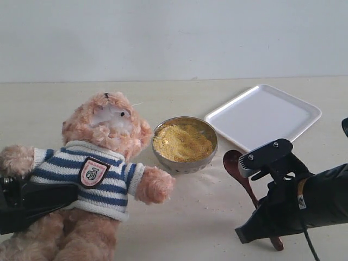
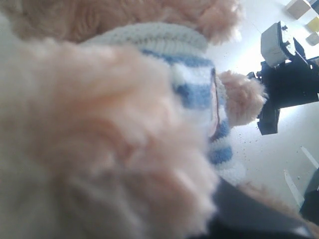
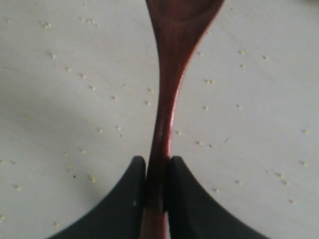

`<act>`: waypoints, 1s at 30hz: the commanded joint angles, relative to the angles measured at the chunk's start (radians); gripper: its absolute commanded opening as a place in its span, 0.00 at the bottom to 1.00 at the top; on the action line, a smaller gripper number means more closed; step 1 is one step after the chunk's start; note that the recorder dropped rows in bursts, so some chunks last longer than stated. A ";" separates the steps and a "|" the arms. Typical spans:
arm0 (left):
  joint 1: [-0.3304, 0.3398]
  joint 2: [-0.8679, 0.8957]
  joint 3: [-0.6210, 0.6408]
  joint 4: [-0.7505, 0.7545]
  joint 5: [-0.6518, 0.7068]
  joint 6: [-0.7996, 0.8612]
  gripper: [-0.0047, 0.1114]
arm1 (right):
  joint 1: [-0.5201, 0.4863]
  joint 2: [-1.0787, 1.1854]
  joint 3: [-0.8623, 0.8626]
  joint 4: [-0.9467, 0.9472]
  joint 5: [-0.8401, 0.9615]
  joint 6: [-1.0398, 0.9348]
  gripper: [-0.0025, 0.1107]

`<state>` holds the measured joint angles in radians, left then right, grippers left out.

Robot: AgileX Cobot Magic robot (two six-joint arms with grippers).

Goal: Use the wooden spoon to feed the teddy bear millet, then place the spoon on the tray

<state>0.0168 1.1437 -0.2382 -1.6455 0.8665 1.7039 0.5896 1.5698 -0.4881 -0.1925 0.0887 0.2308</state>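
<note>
The steel bowl [image 1: 187, 163] is heaped with yellow millet [image 1: 182, 142], and the white tray [image 1: 263, 115] lies just behind it. The glossy reddish wooden spoon [image 1: 235, 163] is low by the tabletop [image 1: 206, 217] beside the bowl, its handle clamped in the right hand [image 3: 157, 167]. The left hand [image 1: 54, 197] is pressed into the teddy bear [image 1: 103, 136]; I cannot tell its grip.

Exterior view: stands off the near edge of the worktop [image 1: 206, 228], a little above it, facing the pale wall [image 1: 163, 38] behind the far edge; mid-range, with the whole scene in frame
Left wrist view: pressed against the teddy bear [image 2: 99, 149], its fur blurred, facing across the striped sweater towards the right arm [image 2: 289, 84]
Right wrist view: very near, looking past the right gripper [image 3: 157, 167] along the wooden spoon [image 3: 167, 74] at the worktop close below
Shared, exterior and left wrist: striped sweater, right arm
Shared, exterior and right wrist: wooden spoon handle, worktop beneath it
</note>
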 commanded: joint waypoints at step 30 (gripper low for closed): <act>0.001 -0.002 0.001 -0.011 0.019 -0.013 0.08 | -0.069 -0.133 -0.027 0.001 0.083 -0.066 0.02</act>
<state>0.0168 1.1437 -0.2382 -1.6455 0.8665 1.7019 0.5213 1.5163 -0.4904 -0.1925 0.1072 0.1968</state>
